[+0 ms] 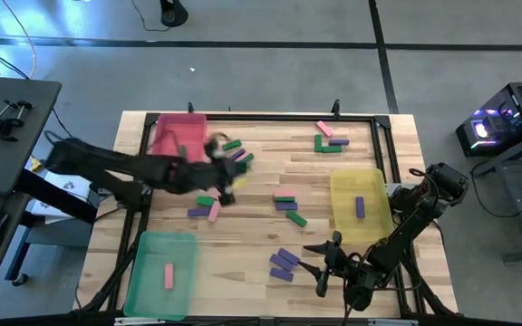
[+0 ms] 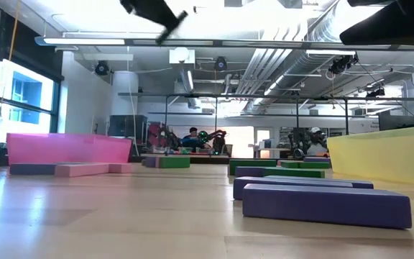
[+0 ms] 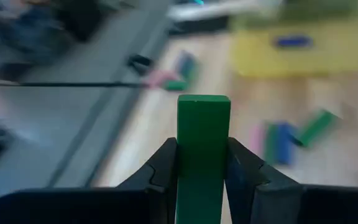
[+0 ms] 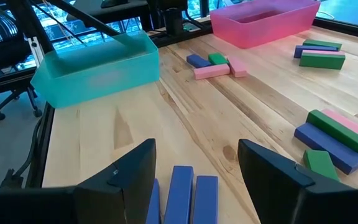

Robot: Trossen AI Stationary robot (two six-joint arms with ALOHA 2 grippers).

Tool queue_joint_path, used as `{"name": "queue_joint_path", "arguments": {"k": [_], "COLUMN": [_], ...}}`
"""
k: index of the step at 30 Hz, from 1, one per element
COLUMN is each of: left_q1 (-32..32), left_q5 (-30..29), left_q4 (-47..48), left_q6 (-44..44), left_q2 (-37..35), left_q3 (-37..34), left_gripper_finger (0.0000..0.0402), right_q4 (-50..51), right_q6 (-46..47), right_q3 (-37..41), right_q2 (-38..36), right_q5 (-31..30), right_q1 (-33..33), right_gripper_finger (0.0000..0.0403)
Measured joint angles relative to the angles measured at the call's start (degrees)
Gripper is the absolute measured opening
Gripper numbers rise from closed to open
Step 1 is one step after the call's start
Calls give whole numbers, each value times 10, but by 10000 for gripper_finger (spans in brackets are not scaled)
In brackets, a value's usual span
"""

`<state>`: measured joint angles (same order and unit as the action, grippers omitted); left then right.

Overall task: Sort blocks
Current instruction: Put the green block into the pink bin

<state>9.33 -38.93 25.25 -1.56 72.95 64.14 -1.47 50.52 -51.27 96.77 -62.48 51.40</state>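
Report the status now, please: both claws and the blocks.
Left claw shut on flat green block. Right claw open above purple blocks. Nothing in the way.

From above, the left arm reached across the wooden bench [image 1: 270,181], its pincer [image 1: 217,154] blurred beside the pink tray [image 1: 166,136]. The right pincer [image 1: 323,264] hung spread near three purple blocks [image 1: 284,263]. A pink block [image 1: 169,276] lay in the green tray [image 1: 143,281] and a purple block [image 1: 360,207] in the yellow tray [image 1: 343,217].
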Motion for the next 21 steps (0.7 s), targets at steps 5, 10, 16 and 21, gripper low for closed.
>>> {"name": "queue_joint_path", "arguments": {"k": [5, 10, 16, 21], "left_q1": [-53, -200, -356, -453], "left_q5": [-83, 15, 118, 166], "left_q4": [87, 257, 263, 200], "left_q6": [62, 189, 199, 195], "left_q2": [-75, -95, -74, -32], "left_q3": [-1, -3, -88, -169], "left_gripper_finger": [67, 67, 71, 73], "right_q4": [0, 0, 1, 1], "right_q6": [0, 0, 0, 0], "right_q3": [0, 0, 0, 0], "right_q2": [0, 0, 0, 0], "right_q5": [0, 0, 0, 0], "right_q1": [0, 0, 0, 0], "right_gripper_finger": [213, 213, 213, 213]}}
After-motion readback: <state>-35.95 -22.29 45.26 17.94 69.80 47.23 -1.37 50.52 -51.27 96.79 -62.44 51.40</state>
